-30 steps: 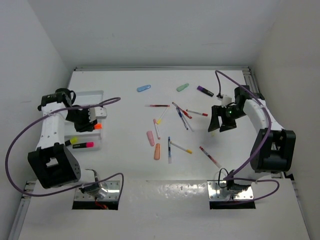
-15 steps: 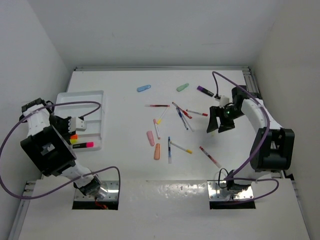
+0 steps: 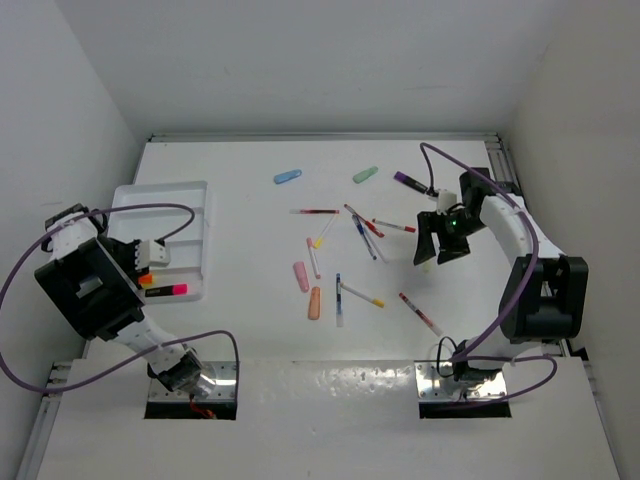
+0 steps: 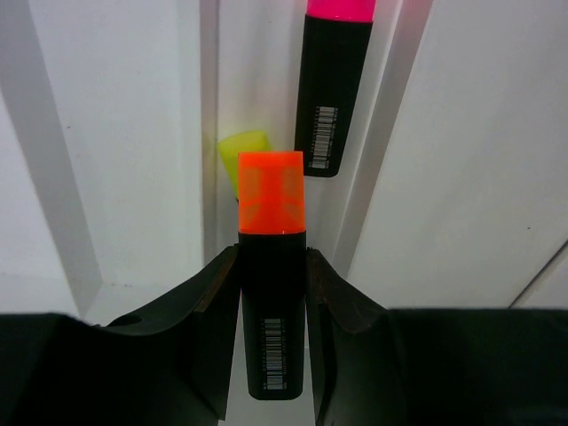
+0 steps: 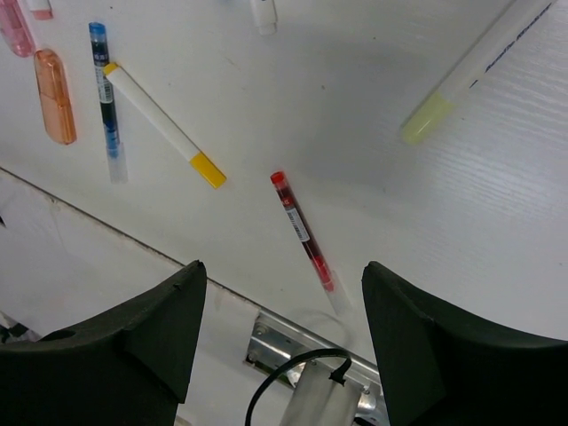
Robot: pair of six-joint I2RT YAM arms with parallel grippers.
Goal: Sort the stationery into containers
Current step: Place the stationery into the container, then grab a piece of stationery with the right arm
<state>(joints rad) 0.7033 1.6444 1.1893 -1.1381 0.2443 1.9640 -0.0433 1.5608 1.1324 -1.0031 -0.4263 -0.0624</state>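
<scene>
My left end effector (image 4: 271,266) gripped the orange-capped black highlighter (image 4: 270,200) over the white tray (image 3: 196,186) at the surface's left edge; my right end effector (image 5: 282,271) hung spread above a red pen (image 5: 303,232).

1. I see the white divided tray (image 3: 186,214) at far left, its long compartments side by side.
2. An orange-capped black highlighter (image 4: 271,293) is pinched in my left gripper (image 4: 270,259), lined up along a narrow compartment.
3. A pink-capped black highlighter (image 4: 330,89) and a yellow cap (image 4: 244,146) lie in the tray just beyond it.
4. Outside the tray lie a blue highlighter (image 3: 288,177), a green highlighter (image 3: 365,175), a pink highlighter (image 3: 301,276) beside an orange highlighter (image 3: 314,303), and scattered thin pens (image 3: 338,298).
5. A red pen (image 5: 303,232) lies alone, nearest me.
</scene>
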